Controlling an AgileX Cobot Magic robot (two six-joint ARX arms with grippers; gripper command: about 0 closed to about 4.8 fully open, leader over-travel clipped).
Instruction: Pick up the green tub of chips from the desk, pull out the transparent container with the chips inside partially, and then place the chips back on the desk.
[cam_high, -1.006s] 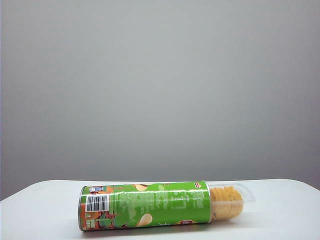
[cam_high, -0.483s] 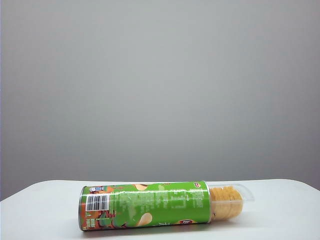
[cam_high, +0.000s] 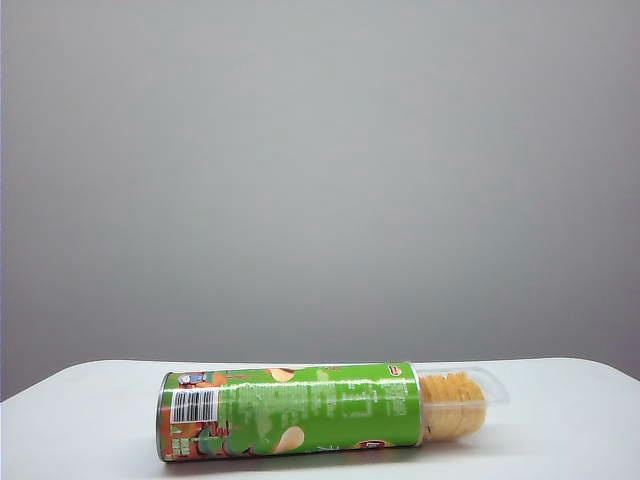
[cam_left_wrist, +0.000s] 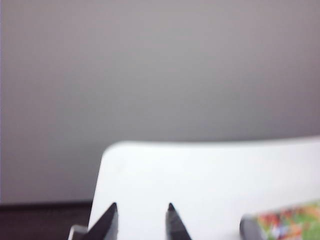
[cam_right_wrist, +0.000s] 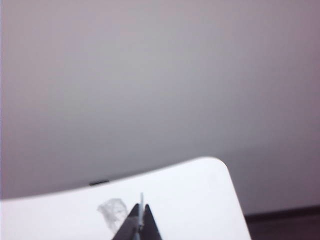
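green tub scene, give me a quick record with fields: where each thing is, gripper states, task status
green tub of chips: lying on its side on the desk, barcode end at the exterior view's left
transparent container: partly pulled out of the tub's right end
chips: stacked inside the container
left gripper: jaws apart, empty, back from the tub, beyond its end
right gripper: shut, empty, near the desk's edge
arms in exterior view: none visible
task status: looks finished, tub back on desk

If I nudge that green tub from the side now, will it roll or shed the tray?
The green tub of chips lies on its side on the desk, so it would probably roll. The transparent container sticks out, holding the chips, and might slide further. Left hand and right hand are clear of it.
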